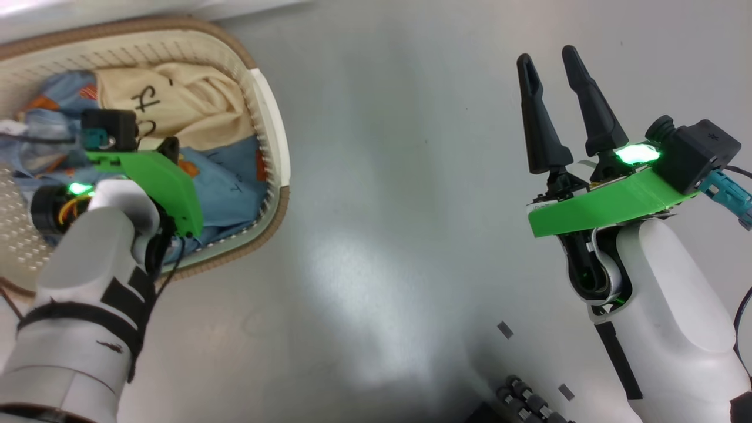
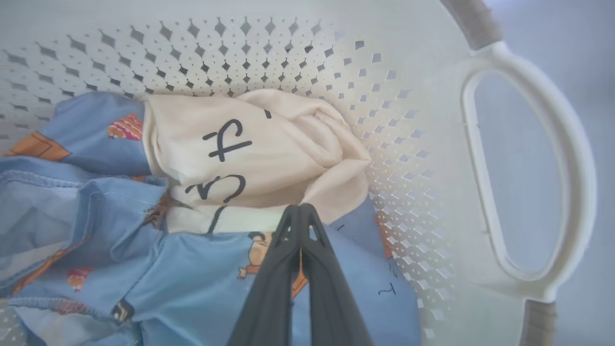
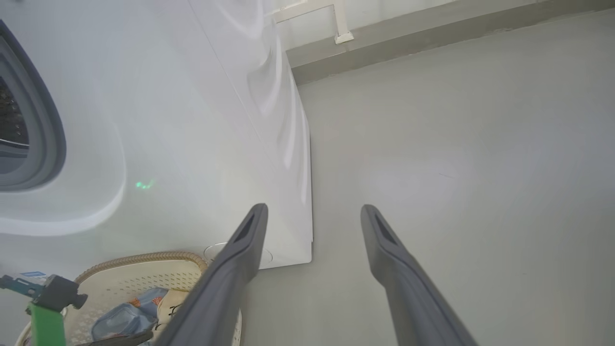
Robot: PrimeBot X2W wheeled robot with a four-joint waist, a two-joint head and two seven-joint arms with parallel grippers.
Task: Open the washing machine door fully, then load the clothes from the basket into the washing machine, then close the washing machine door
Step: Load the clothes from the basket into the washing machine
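Note:
The basket (image 1: 176,26) sits on the floor at the upper left of the head view, holding the clothes: a cream garment (image 2: 269,144) with black drawing lying on light blue printed garments (image 2: 192,288). My left wrist (image 1: 147,176) reaches down into the basket. My left gripper (image 2: 300,207) is shut, its tips at the cream garment's lower fold; whether cloth is pinched I cannot tell. My right gripper (image 1: 548,56) hangs open and empty over bare floor. The washing machine (image 3: 192,120) stands behind the basket (image 3: 144,262), showing its grey rubber ring (image 3: 43,120). The washing machine door is out of view.
Grey floor (image 1: 382,205) spreads between the basket and my right arm. The basket's white handle (image 2: 576,168) is to the right of my left fingers. My base's rollers (image 1: 529,402) show at the bottom. A wall skirting (image 3: 432,38) runs behind the machine.

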